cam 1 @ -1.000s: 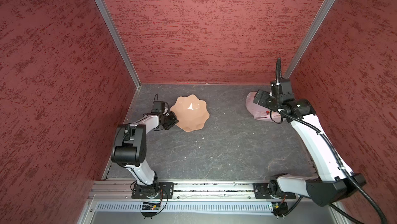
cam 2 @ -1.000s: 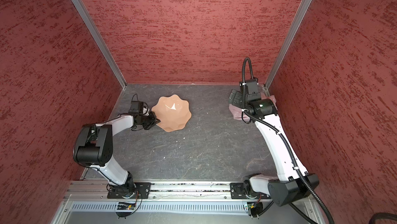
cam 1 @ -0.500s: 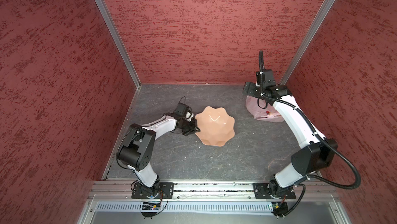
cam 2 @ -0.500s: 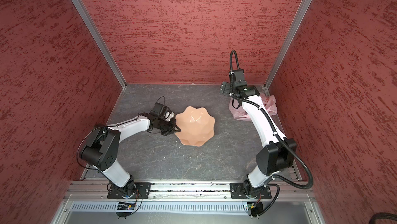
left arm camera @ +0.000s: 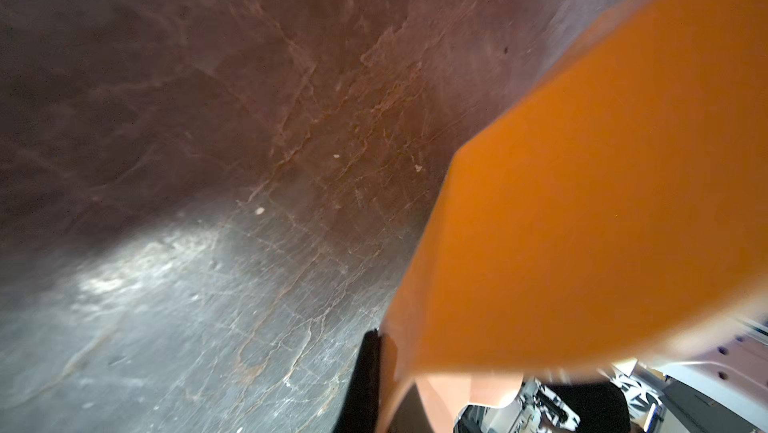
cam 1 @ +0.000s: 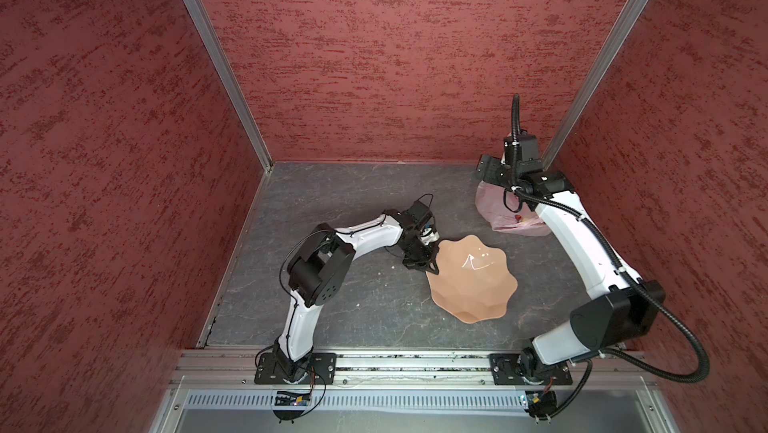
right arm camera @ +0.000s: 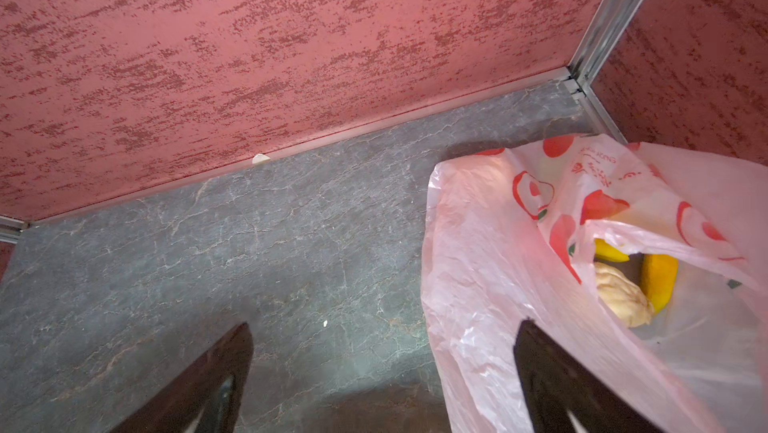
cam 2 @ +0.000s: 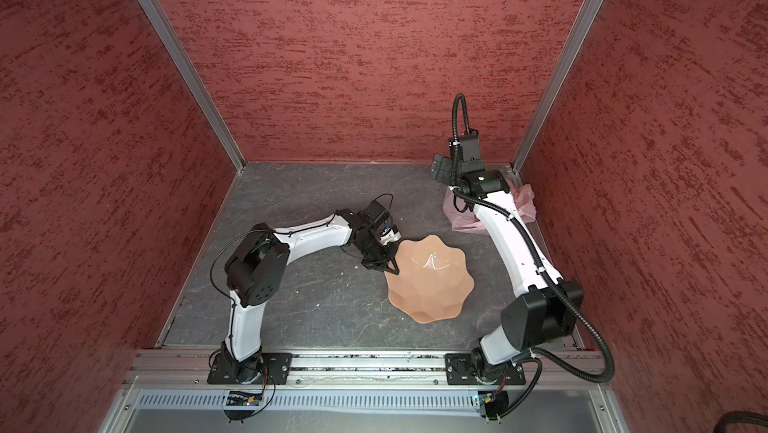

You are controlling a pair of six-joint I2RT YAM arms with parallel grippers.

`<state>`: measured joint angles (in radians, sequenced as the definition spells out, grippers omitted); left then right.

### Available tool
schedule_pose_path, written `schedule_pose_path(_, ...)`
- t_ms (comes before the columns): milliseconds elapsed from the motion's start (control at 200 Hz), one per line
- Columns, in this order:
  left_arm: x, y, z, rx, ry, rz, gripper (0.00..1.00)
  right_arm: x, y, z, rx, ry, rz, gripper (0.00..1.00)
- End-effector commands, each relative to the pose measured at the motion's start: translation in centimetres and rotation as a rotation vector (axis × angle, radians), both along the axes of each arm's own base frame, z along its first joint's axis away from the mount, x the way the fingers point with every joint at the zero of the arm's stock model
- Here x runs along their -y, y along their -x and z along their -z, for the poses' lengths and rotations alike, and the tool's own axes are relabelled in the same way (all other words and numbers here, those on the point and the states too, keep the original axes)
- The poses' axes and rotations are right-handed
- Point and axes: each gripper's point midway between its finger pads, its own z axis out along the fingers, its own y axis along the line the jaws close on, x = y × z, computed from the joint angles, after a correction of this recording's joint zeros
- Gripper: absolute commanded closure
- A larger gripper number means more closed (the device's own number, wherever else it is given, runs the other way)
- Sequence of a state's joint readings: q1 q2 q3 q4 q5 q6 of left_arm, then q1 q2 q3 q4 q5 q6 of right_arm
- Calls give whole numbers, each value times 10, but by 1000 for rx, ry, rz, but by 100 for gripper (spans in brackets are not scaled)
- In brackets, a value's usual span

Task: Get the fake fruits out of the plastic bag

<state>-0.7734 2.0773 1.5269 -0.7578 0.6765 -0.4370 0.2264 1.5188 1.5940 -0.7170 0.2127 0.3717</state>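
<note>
Right gripper [right arm camera: 384, 327] spread wide and empty, both fingers still well above the pale-pink crinkly plastic bag with red print [right arm camera: 490, 268], which sits in the far right corner. Through its mouth I see a beige lumpy toy fruit [right arm camera: 621, 293] and a yellow toy fruit [right arm camera: 660, 279], both still inside. Left gripper [cam 1: 430, 265] is pinched tight on the rim of the peach scalloped plastic bowl [cam 1: 478, 293]. The risk: closing here would catch only air rather than fruit. The bowl, held by one edge, could tip.
</note>
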Motion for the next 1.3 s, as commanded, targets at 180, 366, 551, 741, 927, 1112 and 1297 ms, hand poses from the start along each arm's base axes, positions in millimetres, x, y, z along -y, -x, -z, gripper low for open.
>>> schedule_pose_path(180, 29, 21, 10, -6, -55, 146, 100, 16, 17, -20, 92, -26, 26, 1)
schedule_pose_path(366, 33, 14, 21, 4, -84, 120, 97, 19, 25, -14, 89, -31, 27, 1)
schedule_pose_path(551, 39, -1, 21, 45, -95, 46, 94, 30, 45, -12, 52, -20, 75, 1)
schedule_pose_path(741, 49, -12, 28, 48, -70, -4, 89, 44, 85, -10, -3, -32, 145, 2)
schedule_pose_path(927, 54, -12, 31, 30, -49, -4, 75, 58, 124, -13, -24, -63, 225, 6)
schedule_pose_path(1112, 51, -15, 18, 57, -34, -6, 60, 62, 152, 7, -46, -162, 300, 9)
schedule_pose_path(1297, 35, -21, -4, 125, -38, -17, 49, 65, 163, 29, -69, -218, 365, 9)
